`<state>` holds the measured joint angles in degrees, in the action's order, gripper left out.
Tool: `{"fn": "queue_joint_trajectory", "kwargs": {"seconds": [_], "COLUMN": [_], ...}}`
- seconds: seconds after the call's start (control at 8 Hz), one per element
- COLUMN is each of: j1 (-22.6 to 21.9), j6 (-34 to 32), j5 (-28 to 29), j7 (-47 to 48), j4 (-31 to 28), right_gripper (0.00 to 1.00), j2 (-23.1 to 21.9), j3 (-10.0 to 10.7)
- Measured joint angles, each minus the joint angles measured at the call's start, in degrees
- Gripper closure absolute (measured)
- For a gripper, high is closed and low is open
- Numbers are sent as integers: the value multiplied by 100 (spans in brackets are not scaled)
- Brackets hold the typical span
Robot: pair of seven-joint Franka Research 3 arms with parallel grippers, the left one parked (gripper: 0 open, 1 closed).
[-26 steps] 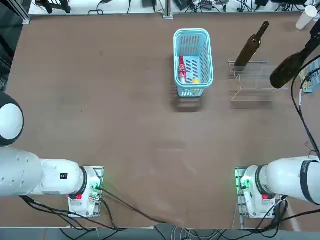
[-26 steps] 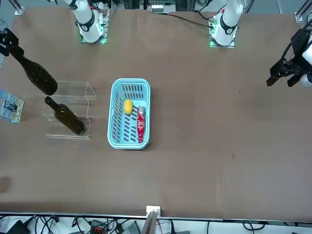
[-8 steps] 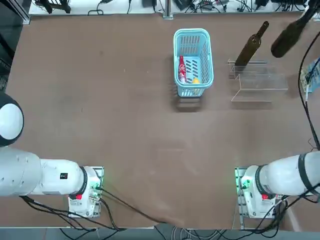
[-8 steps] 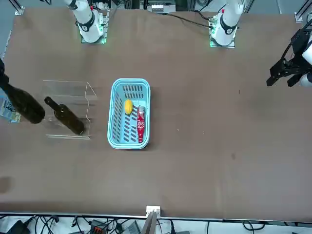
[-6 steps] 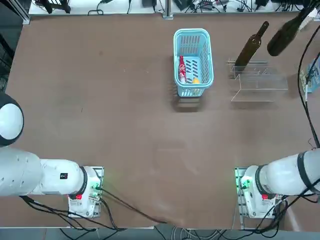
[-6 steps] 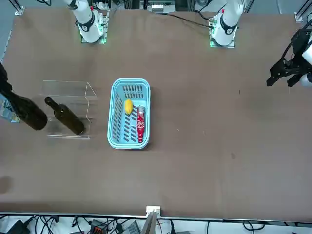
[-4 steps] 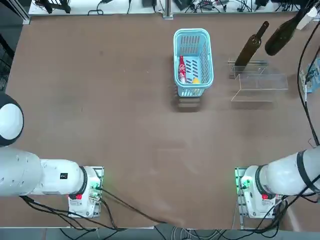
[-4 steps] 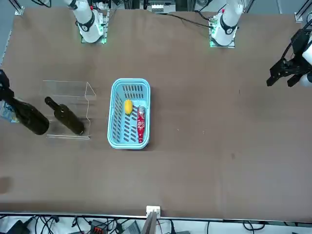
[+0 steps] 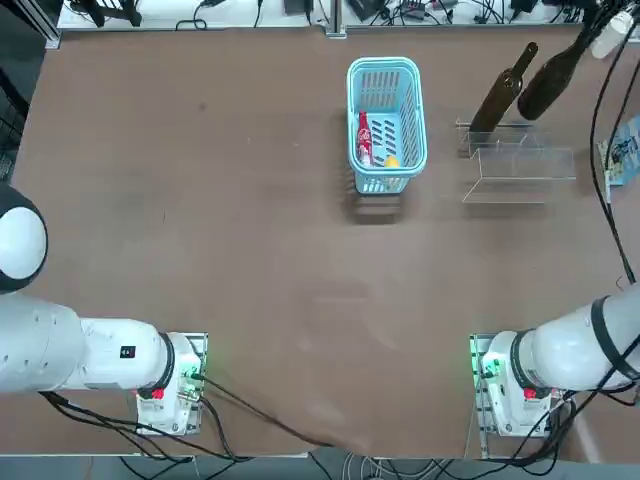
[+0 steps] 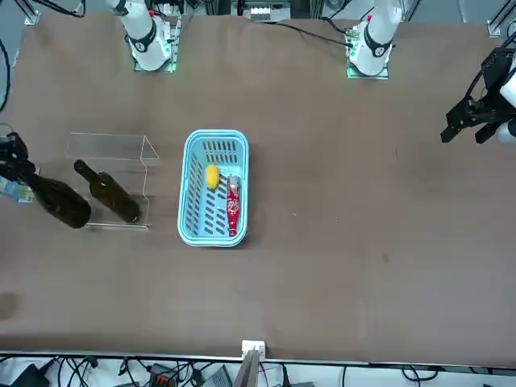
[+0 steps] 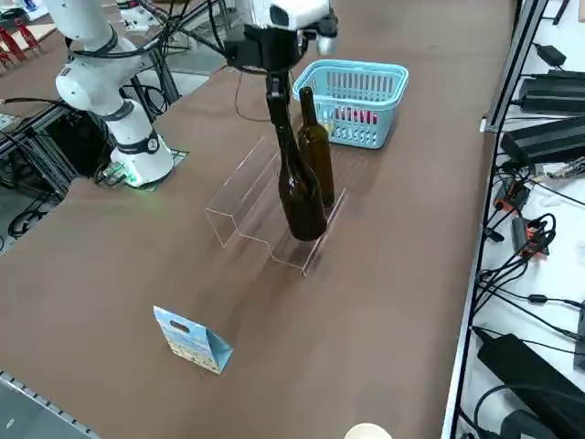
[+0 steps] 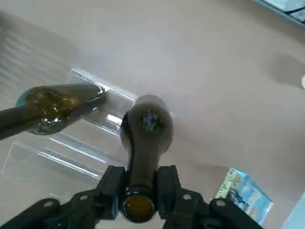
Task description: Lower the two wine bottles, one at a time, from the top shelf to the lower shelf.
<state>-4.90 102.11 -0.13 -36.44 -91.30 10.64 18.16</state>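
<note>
Wine bottle (image 12: 146, 129) | neck up, base down, long axis near upright | fingers (image 12: 167, 188) gripping its neck

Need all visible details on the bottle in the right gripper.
The bottle is dark, glossy brown, apparently glass, with a round body narrowing to a long slim neck. The right gripper is shut on that neck, near the mouth. The bottle hangs body down, slightly tilted, over the far end of the clear rack, beside the other bottle. Whether its base touches the rack, I can't tell.
</note>
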Motion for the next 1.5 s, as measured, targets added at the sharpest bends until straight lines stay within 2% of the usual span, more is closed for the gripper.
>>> {"fn": "queue_joint_trajectory", "kwargs": {"seconds": [0.62, 1.38, 1.5], "j1": [2, 2, 2], "j6": [8, -3, -9], "j5": [0, -3, -2], "j7": [-22, -25, -25], "j4": [16, 23, 23], "right_gripper": [61, 61, 58], "j2": [382, 538, 539], "j3": [1, 3, 3]}}
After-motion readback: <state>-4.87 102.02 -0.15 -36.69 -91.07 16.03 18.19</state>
